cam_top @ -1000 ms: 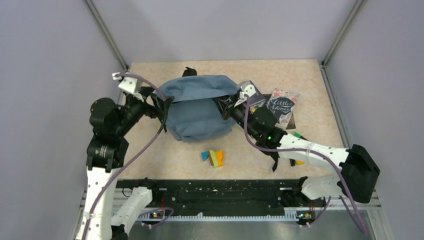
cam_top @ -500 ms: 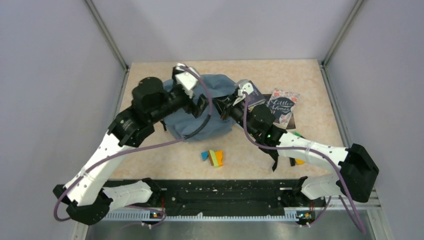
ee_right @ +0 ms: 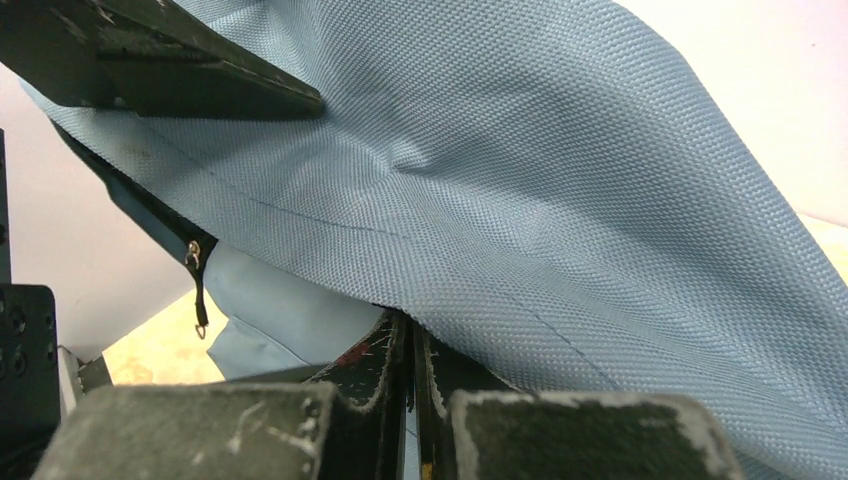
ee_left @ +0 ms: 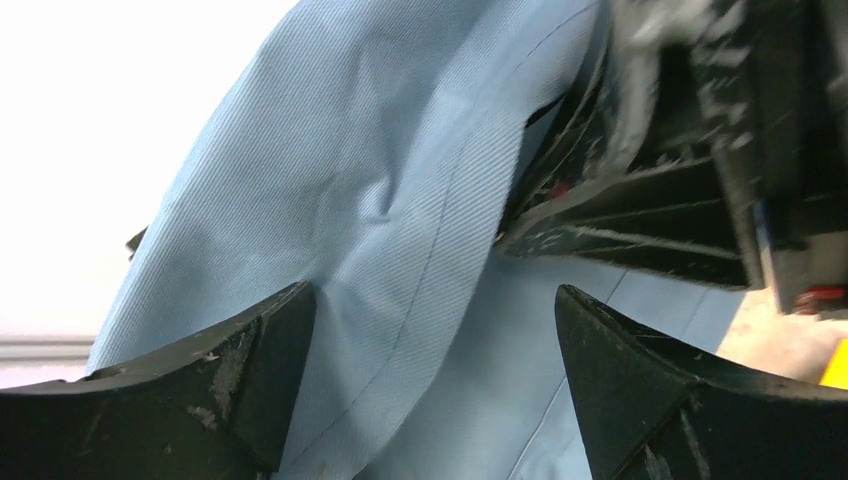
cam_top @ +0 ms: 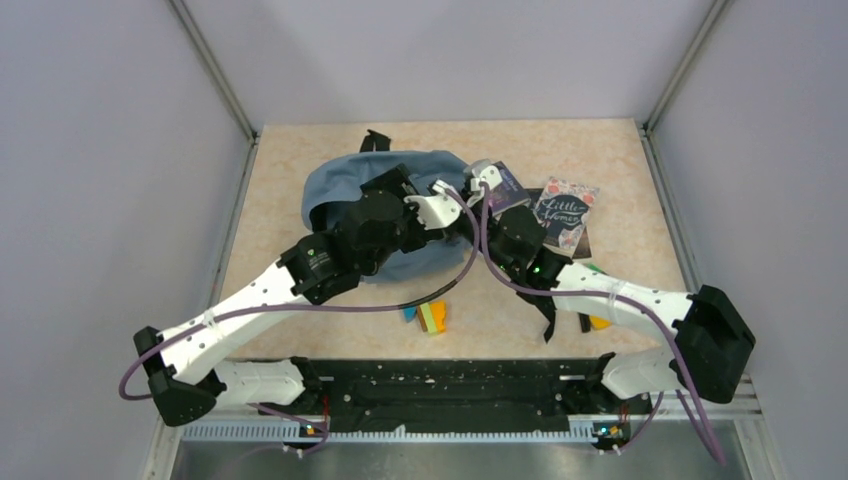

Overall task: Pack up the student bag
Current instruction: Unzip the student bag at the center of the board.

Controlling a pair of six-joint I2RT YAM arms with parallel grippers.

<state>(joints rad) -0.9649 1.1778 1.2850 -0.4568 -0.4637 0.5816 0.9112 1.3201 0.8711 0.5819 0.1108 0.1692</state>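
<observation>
So your right gripper (ee_right: 410, 345) pinches the student bag (cam_top: 335, 185), left gripper (ee_left: 435, 325) gapes wide, book (cam_top: 565, 212) and blocks (cam_top: 430, 316) not yet packed.

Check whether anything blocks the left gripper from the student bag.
Nothing visible does. The left gripper has its open jaws facing bare fabric of the student bag; the right gripper, pinching the bag's edge, sits off to one side.

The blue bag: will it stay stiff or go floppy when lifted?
Probably floppy: the blue bag creases and drapes where the right claw pinches its edge. Likely not slippery, as its weave looks coarse. It should sag, not roll: it lies slumped.
</observation>
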